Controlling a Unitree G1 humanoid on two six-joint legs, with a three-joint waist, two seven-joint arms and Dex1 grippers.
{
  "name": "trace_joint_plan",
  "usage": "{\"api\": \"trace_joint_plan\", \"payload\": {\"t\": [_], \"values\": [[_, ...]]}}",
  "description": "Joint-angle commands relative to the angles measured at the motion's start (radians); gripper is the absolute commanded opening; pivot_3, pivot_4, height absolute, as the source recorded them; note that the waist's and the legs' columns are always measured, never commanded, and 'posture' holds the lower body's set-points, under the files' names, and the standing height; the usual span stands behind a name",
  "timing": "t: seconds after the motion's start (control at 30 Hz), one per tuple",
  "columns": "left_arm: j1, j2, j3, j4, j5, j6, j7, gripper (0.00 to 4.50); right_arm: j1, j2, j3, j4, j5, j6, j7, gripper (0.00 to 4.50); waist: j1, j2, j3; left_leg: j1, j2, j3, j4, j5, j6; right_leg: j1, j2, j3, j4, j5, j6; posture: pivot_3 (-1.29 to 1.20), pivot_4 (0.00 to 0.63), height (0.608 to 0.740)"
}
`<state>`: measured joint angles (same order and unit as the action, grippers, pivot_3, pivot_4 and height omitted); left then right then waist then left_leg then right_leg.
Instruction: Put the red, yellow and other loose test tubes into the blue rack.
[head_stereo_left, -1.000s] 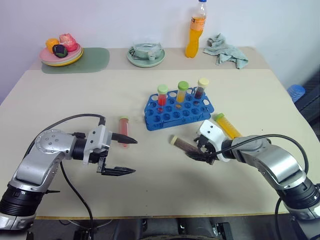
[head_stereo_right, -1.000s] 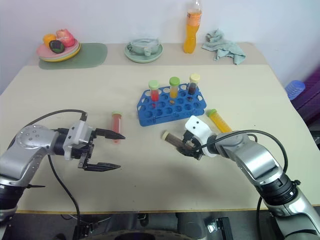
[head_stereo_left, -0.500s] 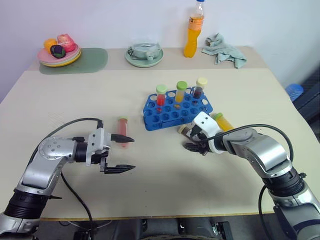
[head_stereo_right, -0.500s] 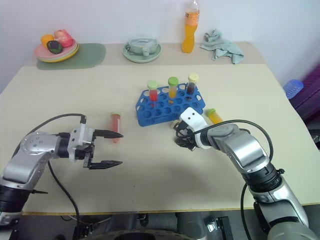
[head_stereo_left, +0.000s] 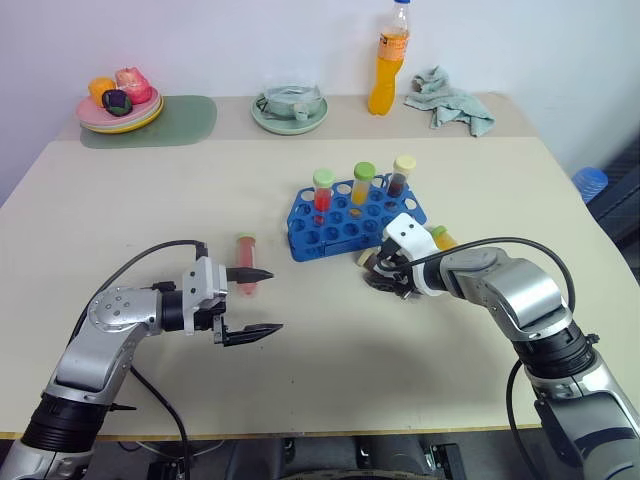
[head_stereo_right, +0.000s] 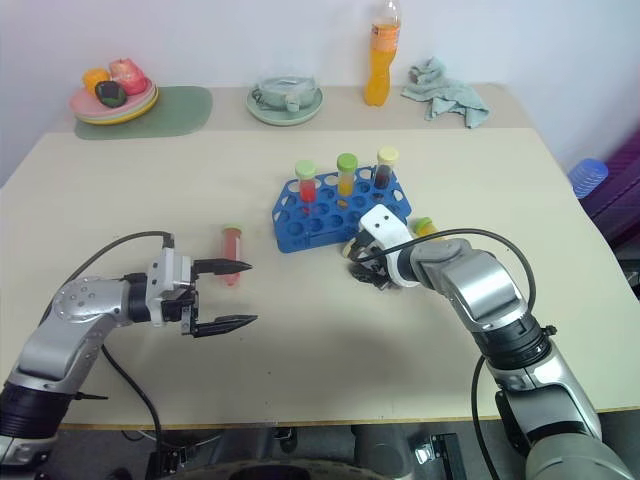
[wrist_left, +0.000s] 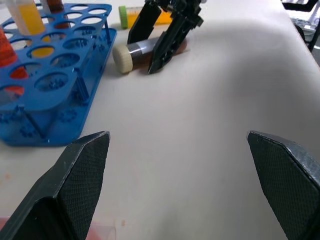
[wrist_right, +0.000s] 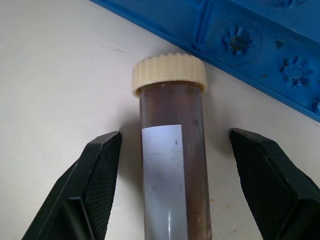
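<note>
Since a second ago the right gripper (head_stereo_left: 383, 281) has carried its end of the brown-filled test tube with a cream screw cap (wrist_right: 170, 150) up the tan tabletop (head_stereo_left: 330, 370), so the cap now lies just beside the near edge of the blue plastic rack (head_stereo_left: 340, 225). Its two black fingers (wrist_right: 100, 175) stand apart on either side of the tube with gaps showing on both sides, not clamped on it; from the head the tube is mostly hidden under the white wrist, and whether it rests fully on the table is hard to tell. A yellow-filled tube with a green cap (wrist_left: 145, 12) lies behind that gripper, largely covered by the arm.

The left gripper (head_stereo_left: 258, 301) has come a little closer to the middle of the table, its fingers spread wide and holding nothing. One fingertip overlaps the red-filled tube with a green cap (head_stereo_left: 245, 268) lying loose on the table; whether it touches cannot be told.

In the rack's back row stand three tubes upright: a red one with a green cap (head_stereo_left: 323, 192), an orange-yellow one with a green cap (head_stereo_left: 363, 184) and a dark one with a cream cap (head_stereo_left: 401, 176). Its other holes are empty.

Along the far edge sit stacked plates of toy fruit (head_stereo_left: 120, 105) on a green mat (head_stereo_left: 185, 120), a pale green dish (head_stereo_left: 291, 105) with contents too small to make out, an orange drink bottle (head_stereo_left: 390, 60) and a crumpled grey-green cloth (head_stereo_left: 450, 100).
</note>
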<state>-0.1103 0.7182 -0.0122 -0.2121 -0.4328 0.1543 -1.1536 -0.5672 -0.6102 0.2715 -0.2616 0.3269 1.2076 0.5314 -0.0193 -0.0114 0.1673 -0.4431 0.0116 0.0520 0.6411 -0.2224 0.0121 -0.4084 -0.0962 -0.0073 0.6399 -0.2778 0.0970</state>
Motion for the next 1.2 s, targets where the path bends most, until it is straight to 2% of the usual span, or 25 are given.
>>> {"api": "trace_joint_plan", "payload": {"t": [0.03, 0.3, 0.4, 0.53, 0.67, 0.83, 0.9, 1.0, 1.07, 1.2], "values": [[-0.003, -0.003, 0.032, -0.041, -0.033, 0.008, 0.009, 4.50, -0.016, -0.016, 0.007, 0.014, -0.023, 0.008, -0.003, 3.48, 0.000, 0.000, 0.000, 0.000, 0.000, 0.000, 0.000, 0.000, 0.000, 0.000, 0.000, 0.000, 0.000, 0.000, 0.000, 0.00, 0.150, 0.740], [0.012, 0.003, 0.037, -0.087, -0.062, 0.049, 0.022, 4.50, -0.025, -0.018, 0.018, 0.024, -0.027, 0.029, 0.005, 3.48, 0.000, 0.000, 0.000, 0.000, 0.000, 0.000, 0.000, 0.000, 0.000, 0.000, 0.000, 0.000, 0.000, 0.000, 0.000, 0.00, 0.150, 0.740], [0.016, 0.004, 0.039, -0.099, -0.064, 0.059, 0.028, 4.50, -0.031, -0.024, 0.028, 0.026, -0.030, 0.030, 0.009, 2.75, 0.000, 0.000, 0.000, 0.000, 0.000, 0.000, 0.000, 0.000, 0.000, 0.000, 0.000, 0.000, 0.000, 0.000, 0.000, 0.00, 0.150, 0.740], [0.023, 0.006, 0.040, -0.114, -0.065, 0.070, 0.037, 4.50, -0.041, -0.029, 0.042, 0.022, -0.030, 0.031, 0.022, 0.83, 0.000, 0.000, 0.000, 0.000, 0.000, 0.000, -0.001, 0.000, 0.000, 0.000, 0.000, 0.000, -0.001, 0.000, 0.000, 0.00, 0.150, 0.740], [0.026, 0.005, 0.044, -0.122, -0.068, 0.080, 0.043, 4.50, -0.041, -0.035, 0.038, 0.011, -0.024, 0.027, 0.033, 0.79, 0.001, 0.000, 0.000, 0.000, 0.000, 0.000, -0.002, 0.000, 0.000, 0.000, 0.000, 0.000, -0.002, 0.000, 0.000, 0.00, 0.150, 0.740], [0.027, 0.007, 0.050, -0.122, -0.071, 0.087, 0.043, 4.50, 0.003, -0.095, -0.011, -0.123, 0.042, -0.057, 0.142, 0.79, 0.004, 0.000, 0.000, 0.000, -0.001, 0.000, -0.006, 0.000, 0.000, 0.000, 0.000, 0.000, -0.006, 0.000, 0.000, 0.00, 0.150, 0.740], [0.023, 0.008, 0.051, -0.116, -0.072, 0.087, 0.040, 4.50, 0.056, -0.100, -0.093, -0.196, 0.122, -0.129, 0.219, 0.79, 0.005, 0.000, 0.000, 0.000, -0.002, 0.001, -0.009, 0.000, 0.000, -0.001, -0.001, 0.000, -0.007, 0.000, 0.000, 0.00, 0.150, 0.740], [0.010, 0.009, 0.053, -0.098, -0.070, 0.083, 0.031, 4.50, 0.126, -0.047, -0.254, -0.237, 0.234, -0.235, 0.273, 0.79, 0.004, 0.000, 0.000, 0.000, -0.001, 0.001, -0.010, 0.000, 0.000, 0.000, 0.000, -0.001, -0.008, 0.001, 0.001, 0.00, 0.150, 0.740], [-0.003, 0.007, 0.051, -0.084, -0.067, 0.080, 0.028, 4.50, 0.135, 0.033, -0.362, -0.189, 0.264, -0.344, 0.240, 0.79, 0.002, 0.000, 0.000, 0.001, -0.001, 0.001, -0.010, 0.000, 0.000, 0.000, 0.000, -0.001, -0.007, 0.002, 0.003, 0.00, 0.150, 0.740], [-0.024, -0.002, 0.045, -0.063, -0.059, 0.072, 0.025, 4.50, 0.090, 0.150, -0.442, -0.053, 0.204, -0.553, 0.136, 0.79, 0.003, 0.000, 0.000, 0.002, -0.001, 0.001, -0.008, 0.001, 0.000, 0.003, 0.001, -0.001, -0.007, 0.002, 0.001, 0.00, 0.150, 0.740]]}}
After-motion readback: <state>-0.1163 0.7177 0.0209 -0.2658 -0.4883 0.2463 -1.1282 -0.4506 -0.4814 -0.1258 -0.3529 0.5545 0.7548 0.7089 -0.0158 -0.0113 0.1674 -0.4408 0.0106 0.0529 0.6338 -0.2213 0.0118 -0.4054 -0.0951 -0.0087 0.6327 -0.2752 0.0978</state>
